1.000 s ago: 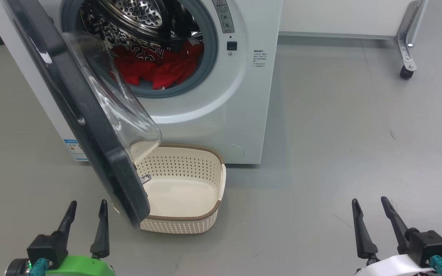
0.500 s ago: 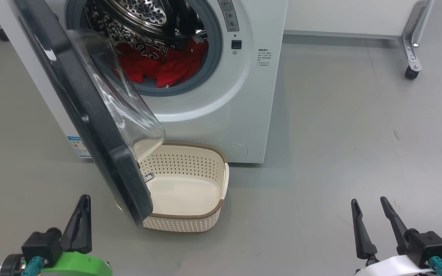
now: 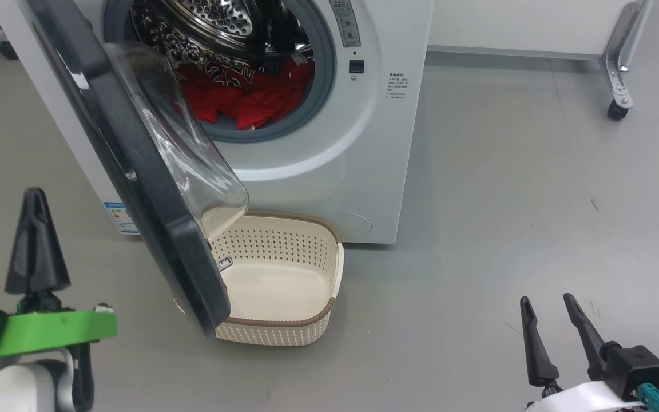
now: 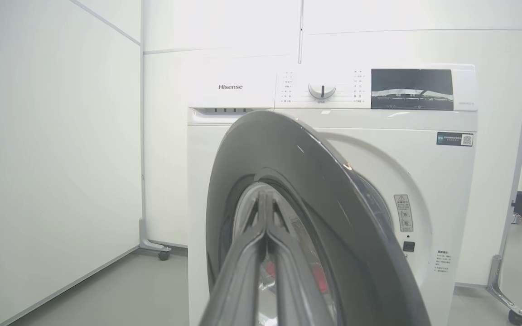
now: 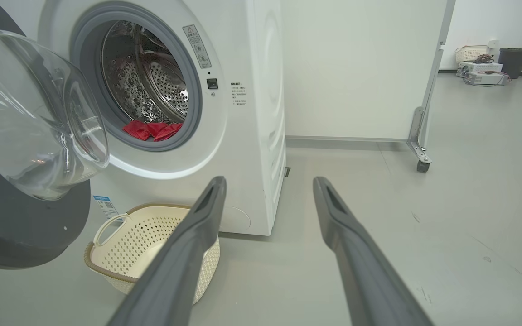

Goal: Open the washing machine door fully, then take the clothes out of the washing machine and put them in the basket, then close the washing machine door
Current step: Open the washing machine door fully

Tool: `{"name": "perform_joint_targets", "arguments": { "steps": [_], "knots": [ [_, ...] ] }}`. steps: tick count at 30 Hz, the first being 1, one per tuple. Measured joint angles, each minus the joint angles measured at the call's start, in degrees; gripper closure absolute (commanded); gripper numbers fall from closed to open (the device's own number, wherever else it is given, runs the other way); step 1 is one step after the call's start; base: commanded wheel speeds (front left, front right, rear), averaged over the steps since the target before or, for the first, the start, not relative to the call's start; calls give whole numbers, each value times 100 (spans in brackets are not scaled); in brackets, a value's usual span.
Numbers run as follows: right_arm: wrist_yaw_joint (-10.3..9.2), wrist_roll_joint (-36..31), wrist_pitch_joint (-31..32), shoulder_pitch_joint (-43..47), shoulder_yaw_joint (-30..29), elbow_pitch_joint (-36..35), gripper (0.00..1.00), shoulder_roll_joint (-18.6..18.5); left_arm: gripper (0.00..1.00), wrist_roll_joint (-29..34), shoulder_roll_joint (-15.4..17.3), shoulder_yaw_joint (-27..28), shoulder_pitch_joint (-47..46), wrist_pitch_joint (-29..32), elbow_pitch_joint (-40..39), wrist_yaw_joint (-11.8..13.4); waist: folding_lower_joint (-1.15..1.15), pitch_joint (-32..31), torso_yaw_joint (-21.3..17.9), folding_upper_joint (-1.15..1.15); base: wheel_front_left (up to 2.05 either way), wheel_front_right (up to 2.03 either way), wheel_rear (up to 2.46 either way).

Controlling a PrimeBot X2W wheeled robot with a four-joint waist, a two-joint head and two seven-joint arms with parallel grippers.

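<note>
The white washing machine [image 3: 329,171] stands ahead with its black-rimmed door [image 3: 135,171] swung partly out toward me, the glass bowl [image 3: 192,154] facing the drum. Red clothes [image 3: 238,97] lie inside the drum, also seen in the right wrist view as clothes [image 5: 152,130]. The cream basket [image 3: 329,269] sits on the floor below the opening, partly behind the door's lower edge. My left gripper [image 3: 33,197] is shut and empty, raised at the left, outside the door; its fingers [image 4: 261,213] point at the door's outer face [image 4: 315,172]. My right gripper [image 3: 546,300] hangs open at the lower right, away from the machine.
A metal frame leg on a caster [image 3: 615,109] stands at the back right by a white wall panel. Grey floor stretches to the right of the machine. A dark bin [image 5: 514,61] and boxes sit far off. A white partition [image 4: 52,158] lines the left side.
My left gripper's fingers have come together, and it has risen and moved left, outside the door. The head camera has shifted slightly. The right gripper stays open and nearly still.
</note>
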Motion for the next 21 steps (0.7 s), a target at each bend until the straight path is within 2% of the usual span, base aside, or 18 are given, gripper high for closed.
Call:
{"name": "perform_joint_targets", "arguments": {
  "steps": [10, 21],
  "knots": [
    [67, -60, 0, 1, -58, 9, 0, 44, 100, 79, -10, 76, -521, -5, -599, -1, 0, -6, -25, 0, 0, 0, 0],
    [170, -110, 0, 1, -109, 53, 0, 153, 100, 89, -16, -639, -704, -4, -602, -54, 0, -37, -87, 0, 0, 0, 0]
  ]
}}
